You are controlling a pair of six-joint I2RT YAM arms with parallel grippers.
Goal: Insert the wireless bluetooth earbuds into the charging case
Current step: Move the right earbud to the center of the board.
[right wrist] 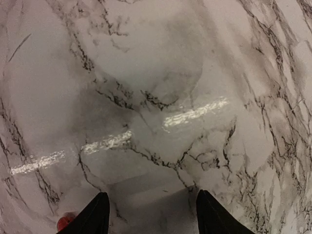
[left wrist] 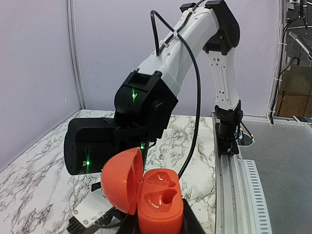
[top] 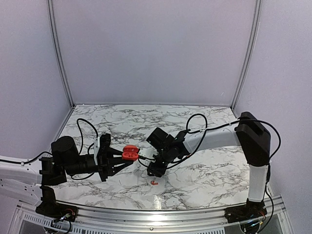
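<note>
Left fingers point(top: 119, 166) clamp the red case point(left wrist: 158, 197) up off the worktop point(right wrist: 156, 73), lid point(left wrist: 122, 180) tipped back so its wells face up, while the right fingers point(right wrist: 92, 217) hang spread and empty just beside a red earbud point(right wrist: 65, 223) lying there, likely lined up for pickup.

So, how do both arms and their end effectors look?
The left arm and right arm have white links, black joint housings and loose black cables. Small green lights glow on the right one. The left end effector and right end effector are mainly black, with tapered fingers.
</note>
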